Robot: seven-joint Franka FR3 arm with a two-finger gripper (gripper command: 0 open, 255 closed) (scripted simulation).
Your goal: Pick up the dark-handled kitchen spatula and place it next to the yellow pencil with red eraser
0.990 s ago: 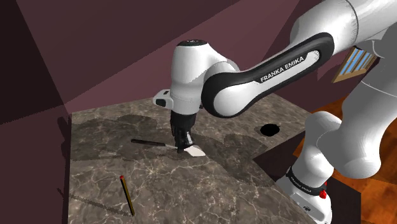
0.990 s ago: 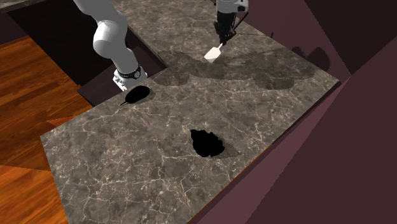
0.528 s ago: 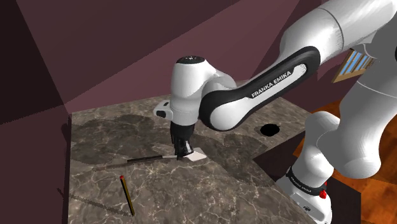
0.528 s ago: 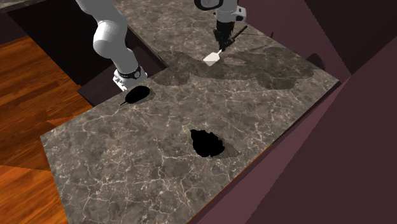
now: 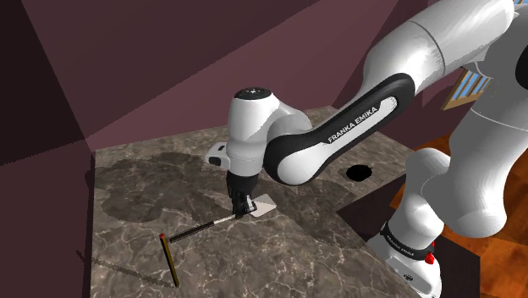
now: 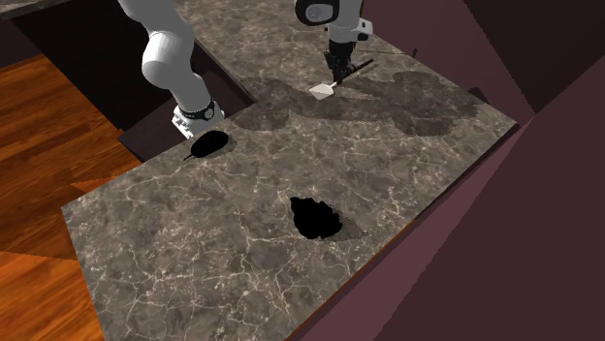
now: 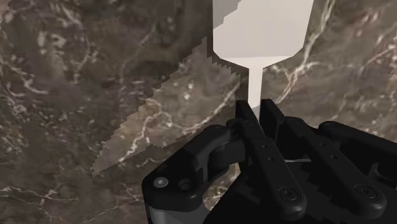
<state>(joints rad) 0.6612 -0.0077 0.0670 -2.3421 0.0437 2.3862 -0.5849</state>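
Swung toward the pencil (image 5: 170, 262), the spatula (image 5: 204, 228) sits clamped in the hand (image 5: 245, 209)

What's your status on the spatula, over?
Gripper shut on spatula at its neck, by the white blade. Dark handle angles toward pencil, tip close to red eraser. Nothing seen between them.

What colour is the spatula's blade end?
White: the blade of the spatula shows best in the wrist view, just beyond the end effector.
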